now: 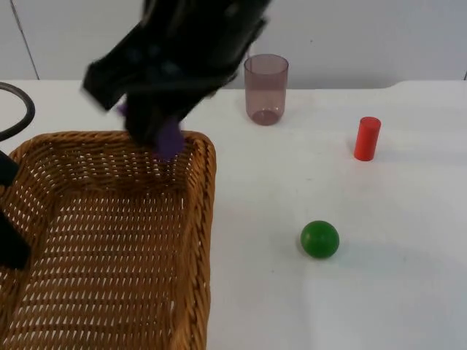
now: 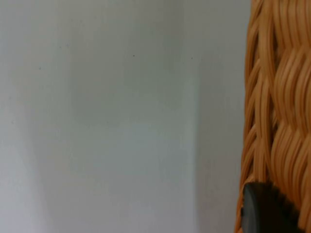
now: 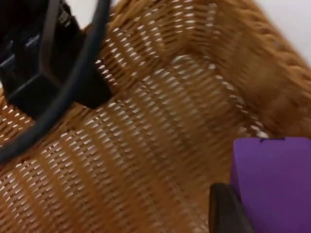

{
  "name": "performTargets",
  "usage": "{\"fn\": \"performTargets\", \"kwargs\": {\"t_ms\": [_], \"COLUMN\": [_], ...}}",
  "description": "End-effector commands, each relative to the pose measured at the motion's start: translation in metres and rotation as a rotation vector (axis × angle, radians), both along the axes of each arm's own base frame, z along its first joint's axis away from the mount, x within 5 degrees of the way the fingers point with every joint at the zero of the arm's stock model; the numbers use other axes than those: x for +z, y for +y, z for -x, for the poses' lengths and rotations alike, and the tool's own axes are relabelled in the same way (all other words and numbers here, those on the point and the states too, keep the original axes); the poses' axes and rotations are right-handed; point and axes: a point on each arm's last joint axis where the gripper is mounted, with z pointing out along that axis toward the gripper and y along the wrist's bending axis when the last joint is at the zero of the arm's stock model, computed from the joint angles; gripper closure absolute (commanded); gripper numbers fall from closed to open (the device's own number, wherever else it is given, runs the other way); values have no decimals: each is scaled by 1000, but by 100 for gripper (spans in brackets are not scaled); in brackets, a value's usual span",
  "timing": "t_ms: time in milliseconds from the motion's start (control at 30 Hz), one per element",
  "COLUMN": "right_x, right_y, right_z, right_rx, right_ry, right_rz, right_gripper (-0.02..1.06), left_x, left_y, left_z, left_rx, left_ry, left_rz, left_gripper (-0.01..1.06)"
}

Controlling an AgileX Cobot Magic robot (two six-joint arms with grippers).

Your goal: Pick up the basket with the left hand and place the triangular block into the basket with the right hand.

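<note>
White table, right end effector gripping purple block above basket

A white table fills the room's front. A grey wall stands behind it, at twelve o'clock.

Right hand motion-blurred, basket edge-cropped

The woven basket wall rises beside white table, a black fingertip against it.
</note>
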Motion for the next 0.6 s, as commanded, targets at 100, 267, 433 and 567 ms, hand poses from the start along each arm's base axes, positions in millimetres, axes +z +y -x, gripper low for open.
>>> {"fn": "performTargets", "kwargs": {"t_ms": [100,267,433,567], "right_x": [-28,-46,-59,-64], "right_y": [21,25,27,27], "right_z": [-1,-4,-6,-6], "right_rx": [20,21,21,22], "right_ry": [6,19,35,44], "right_rz": [3,23,44,54], "right_gripper": [105,102,88,71], "left_x": [3,3,3,4], "left_y": [-4,-4,-5,-6], "left_z": [-2,-2,-2,-3], "left_rx": [6,7,5,6], "left_ry": [-3,-4,-11,-16], "left_rz": [36,39,44,53], "left_gripper": [105,105,105,105]}}
